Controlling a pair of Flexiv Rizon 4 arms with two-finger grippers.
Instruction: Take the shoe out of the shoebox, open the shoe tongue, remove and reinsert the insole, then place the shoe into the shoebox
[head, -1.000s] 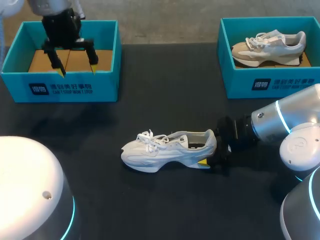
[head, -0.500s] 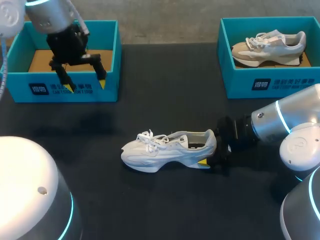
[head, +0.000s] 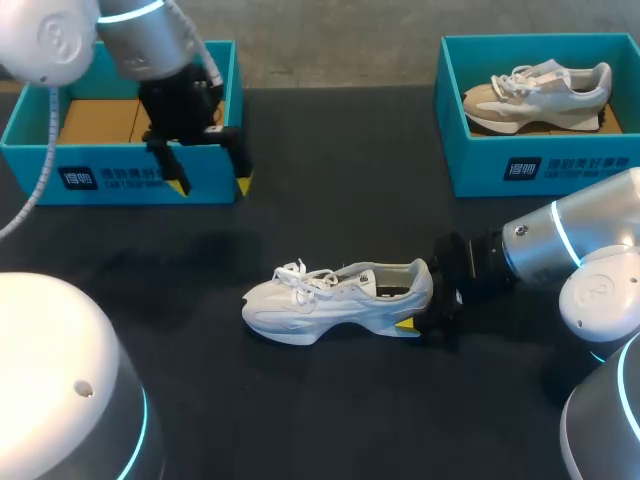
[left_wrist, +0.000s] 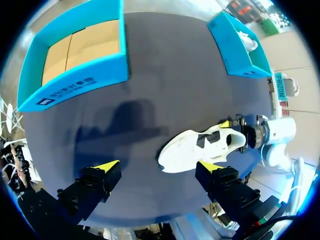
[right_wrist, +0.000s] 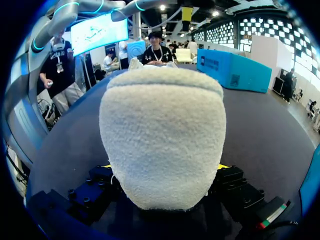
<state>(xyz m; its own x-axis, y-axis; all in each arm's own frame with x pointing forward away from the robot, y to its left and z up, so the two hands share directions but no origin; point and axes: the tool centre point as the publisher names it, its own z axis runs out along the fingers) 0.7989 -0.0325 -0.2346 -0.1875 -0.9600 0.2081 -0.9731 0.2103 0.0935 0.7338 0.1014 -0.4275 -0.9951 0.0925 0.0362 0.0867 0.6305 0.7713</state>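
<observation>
The shoe (right_wrist: 162, 140) hides part of right gripper (right_wrist: 164, 167)

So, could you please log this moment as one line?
right gripper: shut on heel of white shoe | left gripper: open, by left shoebox front

Both arms are smooth silver-white tubes with bulbous joints, the left arm (head: 140, 40) and right arm (head: 575, 250) each banded by thin cyan light rings. A pale cable (head: 44, 150) hangs off the left. Each wrist turns matte black, ending in a blocky left gripper (head: 213, 186) and right gripper (head: 418, 312), their finger mounts dotted with screw heads (clearest from the wrist cameras), capped by yellow wedge tips (left_wrist: 106, 165).
</observation>
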